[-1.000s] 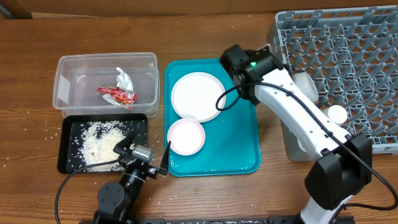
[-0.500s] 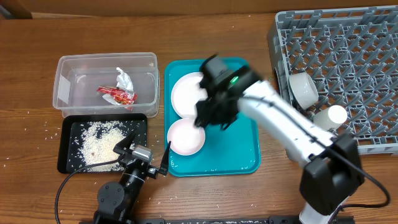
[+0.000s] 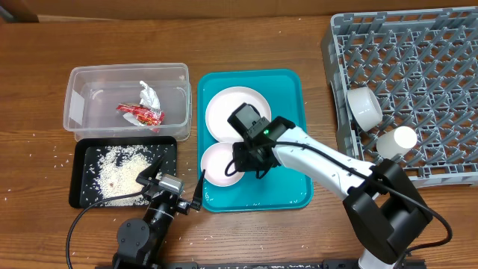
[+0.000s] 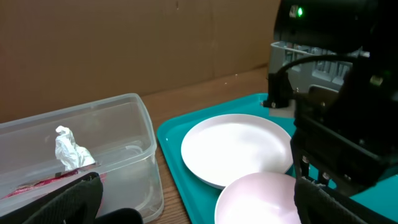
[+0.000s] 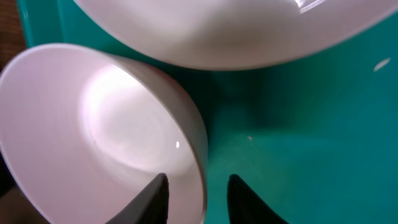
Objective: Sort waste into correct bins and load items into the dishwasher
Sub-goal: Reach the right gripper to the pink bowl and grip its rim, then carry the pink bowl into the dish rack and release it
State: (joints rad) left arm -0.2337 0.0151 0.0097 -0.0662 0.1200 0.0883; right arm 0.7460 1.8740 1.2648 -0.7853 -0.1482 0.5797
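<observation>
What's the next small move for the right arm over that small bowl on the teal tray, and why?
Probably close the right tool on the rim of the small bowl. The right wrist view shows it open and straddling that rim, one tip inside the bowl and one over the teal tray.

Table (image 3: pixel 45 45): matt, grained wood. Teal tray (image 3: pixel 287 97): smooth, glossy plastic. Plate (image 3: pixel 220 108) and bowl (image 5: pixel 93 124): white, glossy. Tub (image 3: pixel 127 69): clear plastic. Black tray (image 3: pixel 75 172): matt. Dish rack (image 3: pixel 418 75): grey matt plastic. Wrapper (image 3: pixel 140 113): crinkled, shiny.

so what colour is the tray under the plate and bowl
The tray is teal, clearest in the overhead view.
</observation>
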